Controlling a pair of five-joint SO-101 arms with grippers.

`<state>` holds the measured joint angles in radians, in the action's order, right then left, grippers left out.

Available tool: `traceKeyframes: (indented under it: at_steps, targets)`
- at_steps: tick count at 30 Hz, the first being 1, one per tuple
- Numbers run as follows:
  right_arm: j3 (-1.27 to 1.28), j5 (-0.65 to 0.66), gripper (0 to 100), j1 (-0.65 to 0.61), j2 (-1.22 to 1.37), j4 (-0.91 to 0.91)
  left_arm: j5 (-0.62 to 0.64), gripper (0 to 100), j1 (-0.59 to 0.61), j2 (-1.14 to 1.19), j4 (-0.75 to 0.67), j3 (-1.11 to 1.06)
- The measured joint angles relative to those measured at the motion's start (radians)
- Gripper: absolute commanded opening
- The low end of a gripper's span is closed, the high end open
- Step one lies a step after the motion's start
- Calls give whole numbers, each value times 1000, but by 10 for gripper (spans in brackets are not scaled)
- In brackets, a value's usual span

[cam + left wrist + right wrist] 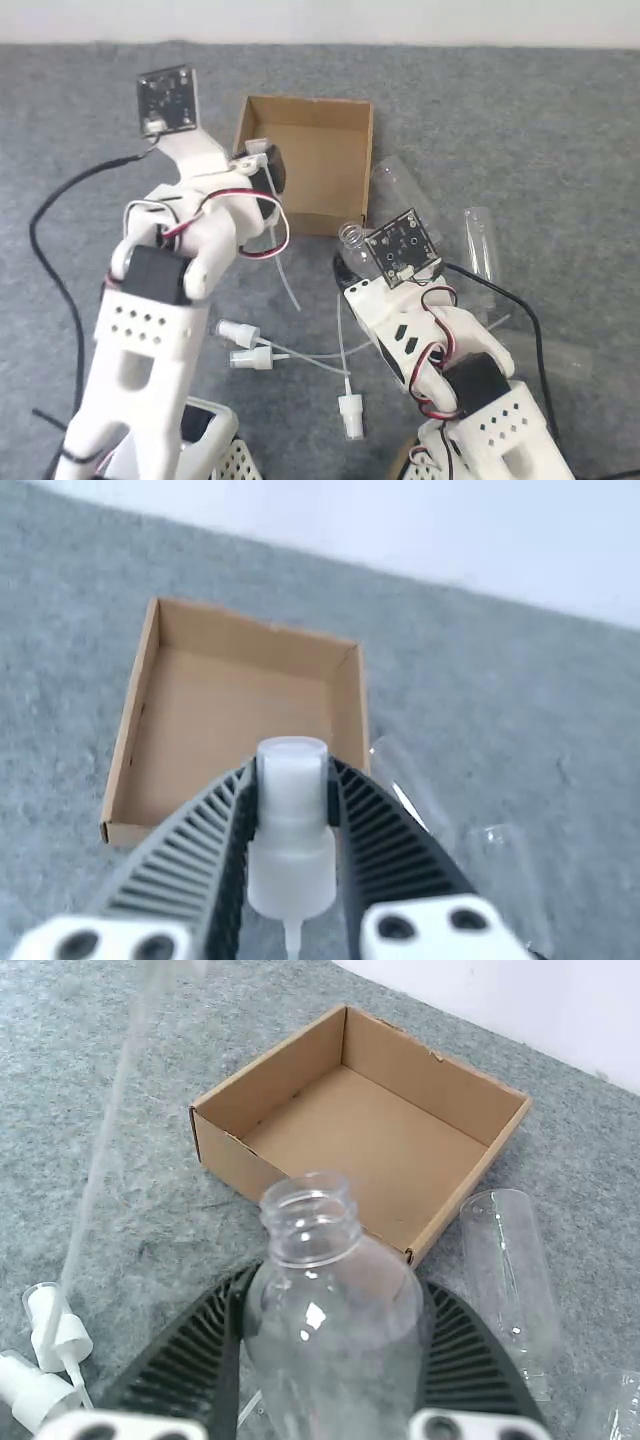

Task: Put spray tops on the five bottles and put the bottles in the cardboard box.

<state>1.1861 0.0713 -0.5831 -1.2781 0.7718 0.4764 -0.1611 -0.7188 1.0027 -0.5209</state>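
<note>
While both arms hang over the grey carpet (520, 110), my left gripper (290, 777) has its fingers clamped on a white spray top (291, 840). The dip tube trails down, and the top is held over the near left corner of the cardboard box (230, 705). My right gripper (330, 1288) has its fingers clamped around an uncapped bottle (308, 1222), neck up, just beside the box's near right corner. A lying bottle (400, 188) rests by the box's right wall, and a second lying bottle (481, 240) is farther right. Three loose spray tops (238, 332) lie on the carpet between my arms, well apart from the box.
</note>
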Motion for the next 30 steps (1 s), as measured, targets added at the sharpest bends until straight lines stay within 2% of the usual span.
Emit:
traceKeyframes:
  at_steps: [17, 21, 30]
  targets:
    - [0, -41, 121, 0, 0, 0, 0, 10, 0, -296, -60, 0]
    - [0, -41, 121, -37, 0, 0, 0, 10, 0, -358, -60, -3]
    - [0, -48, 121, -121, 0, 0, 0, 10, 0, -562, -201, -206]
